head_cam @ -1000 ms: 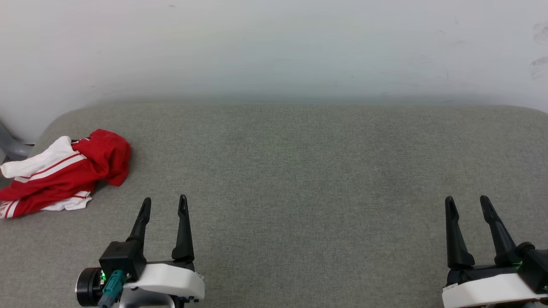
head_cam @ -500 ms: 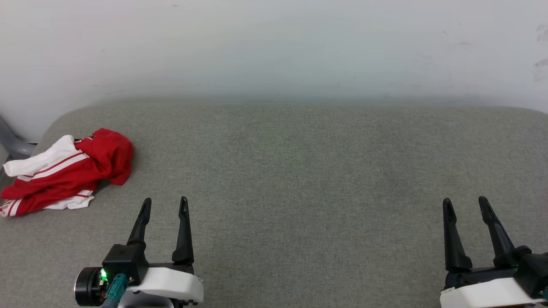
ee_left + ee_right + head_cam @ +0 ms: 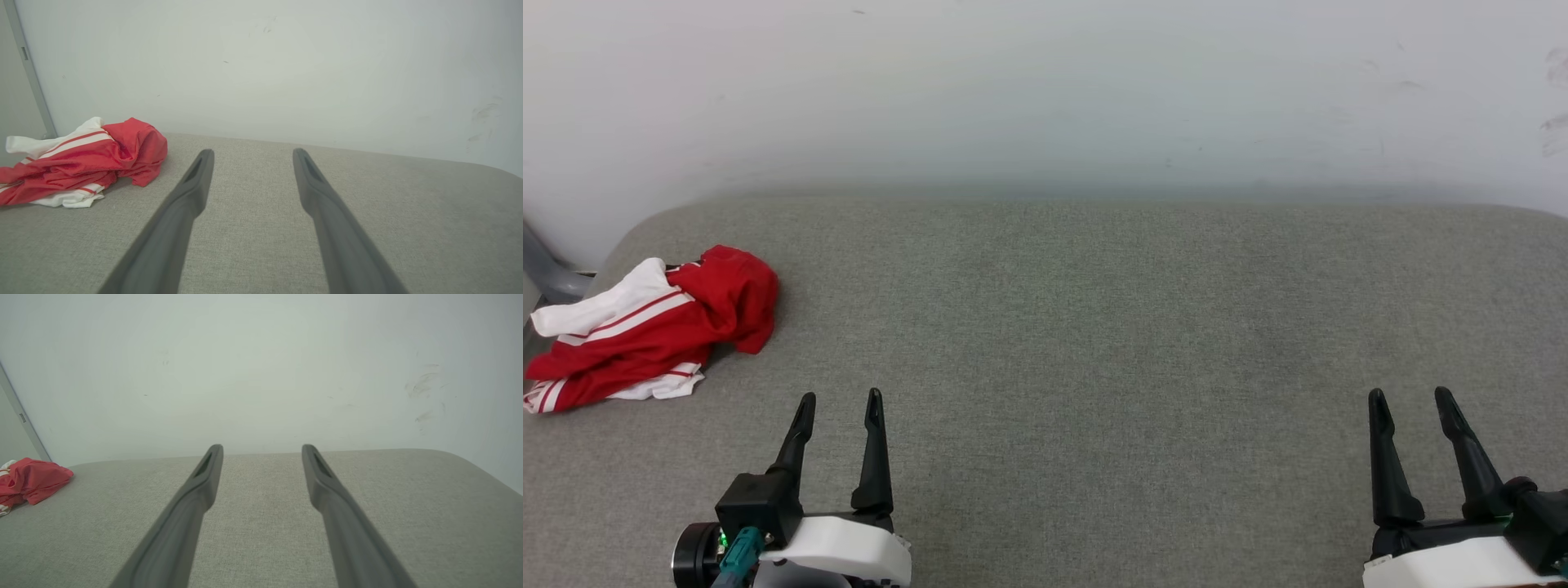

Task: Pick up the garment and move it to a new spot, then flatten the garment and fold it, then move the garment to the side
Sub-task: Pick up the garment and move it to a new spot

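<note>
The garment (image 3: 654, 327) lies crumpled at the far left edge of the grey counter (image 3: 1094, 327), well apart from both hands; the left hand (image 3: 840, 396) and right hand (image 3: 1410, 393) hover spread wide and empty; the pick-up is not yet begun; next, I reckon, the left hand must reach across and pinch the bunched cloth.

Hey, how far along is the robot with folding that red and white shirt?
Nothing looks done: the garment lies crumpled at the far left of the grey surface. Nothing is in hand: the left hand and right hand both hover open and empty, apart from it. Picking up, moving, flattening, folding and setting aside are all left.
</note>
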Robot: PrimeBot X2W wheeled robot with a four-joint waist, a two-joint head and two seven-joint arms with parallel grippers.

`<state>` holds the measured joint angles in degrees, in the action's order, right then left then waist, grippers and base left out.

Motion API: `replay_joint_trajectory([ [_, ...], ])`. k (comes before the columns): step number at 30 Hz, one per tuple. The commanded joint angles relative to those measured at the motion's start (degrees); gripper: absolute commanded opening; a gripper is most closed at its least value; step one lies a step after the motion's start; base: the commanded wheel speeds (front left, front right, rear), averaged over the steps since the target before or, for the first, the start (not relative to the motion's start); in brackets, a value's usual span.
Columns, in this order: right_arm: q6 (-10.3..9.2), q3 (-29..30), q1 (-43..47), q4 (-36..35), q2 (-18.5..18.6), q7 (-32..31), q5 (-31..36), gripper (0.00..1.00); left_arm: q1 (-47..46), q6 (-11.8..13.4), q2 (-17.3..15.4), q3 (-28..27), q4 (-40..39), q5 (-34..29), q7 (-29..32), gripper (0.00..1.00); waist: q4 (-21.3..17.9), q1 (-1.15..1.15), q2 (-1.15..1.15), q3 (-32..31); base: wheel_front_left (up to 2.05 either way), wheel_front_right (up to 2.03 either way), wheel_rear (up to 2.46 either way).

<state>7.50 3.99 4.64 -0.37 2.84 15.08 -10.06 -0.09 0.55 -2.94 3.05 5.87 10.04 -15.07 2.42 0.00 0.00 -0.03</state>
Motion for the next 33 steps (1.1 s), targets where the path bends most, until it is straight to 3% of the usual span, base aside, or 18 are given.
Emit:
replay_joint_trajectory([
  [1, -0.02, 0.03, 0.4, 0.15, 0.07, 0.14, -0.19, 1.0, 0.25, 0.13, 0.07, -0.01, 0.18, 0.31, -0.16, 1.0, 0.03, 0.0, 0.0, -0.01, 0.0, 0.0, 0.0],
  [17, -0.02, -0.58, 0.78, 0.48, 0.07, 0.14, 0.1, 1.0, -0.16, 0.5, 0.07, 0.02, 0.74, 0.58, -0.15, 1.0, 1.14, 0.0, 0.0, 0.28, 0.0, 0.0, 0.0],
  [33, -0.02, -1.84, 0.9, 0.33, 0.06, 0.13, 0.93, 1.0, -0.69, 1.41, 0.07, -1.85, 1.09, 1.21, -0.15, 1.0, 10.26, 0.0, 0.0, 1.04, 0.0, 0.0, 0.0],
])
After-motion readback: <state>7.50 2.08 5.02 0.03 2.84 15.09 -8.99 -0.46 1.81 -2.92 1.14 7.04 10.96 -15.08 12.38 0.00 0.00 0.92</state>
